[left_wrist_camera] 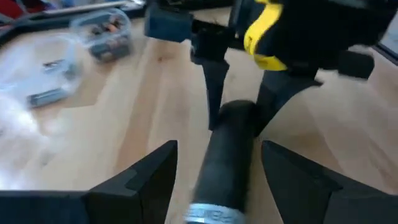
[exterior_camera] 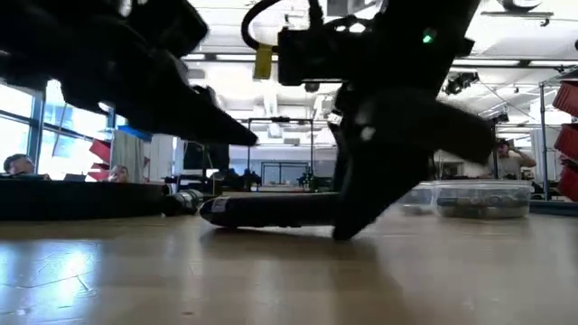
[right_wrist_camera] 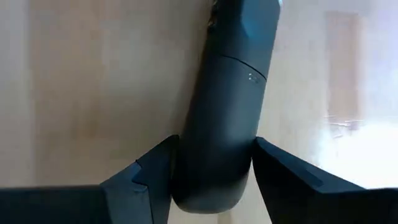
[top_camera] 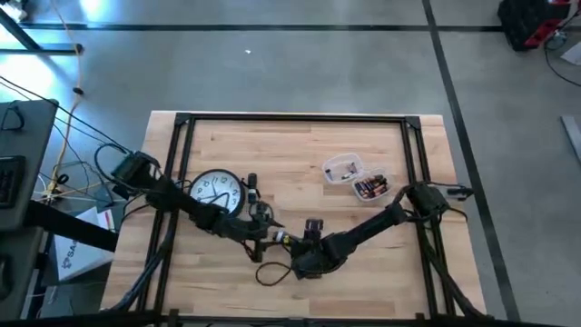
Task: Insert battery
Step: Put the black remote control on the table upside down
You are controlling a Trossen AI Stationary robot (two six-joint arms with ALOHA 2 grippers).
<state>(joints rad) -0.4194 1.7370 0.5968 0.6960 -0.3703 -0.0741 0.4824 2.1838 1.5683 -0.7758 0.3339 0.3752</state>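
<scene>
Flashlight: a dark cylindrical flashlight (right_wrist_camera: pixel 227 106) lies flat on the counter (top_camera: pixel 363 263) near its front edge, between the two arms; no battery can be seen in or at it.
Right end effector: the right end effector (right_wrist_camera: pixel 214 180) straddles one end of the flashlight body, fingers set close on either flank and apparently clamping it; in the low view it stands steeply down onto the barrel.
Left end effector: the left end effector (left_wrist_camera: pixel 214 177) faces the flashlight's other end with its fingers spread wide on both sides of the barrel and clear of it, holding nothing.
Clock: a round white clock (top_camera: pixel 218 191) sits behind the left arm, apart from the work.
Battery supply: a clear tub of batteries (top_camera: pixel 370 187) and a second clear container (top_camera: pixel 342 169) stand farther back toward the right, well apart from the flashlight.
Risk: the barrel is round and smooth, so an off-centre squeeze could roll or twist it free.
Risk: both end effectors crowd one short object; closing in carelessly could knock them together.
</scene>
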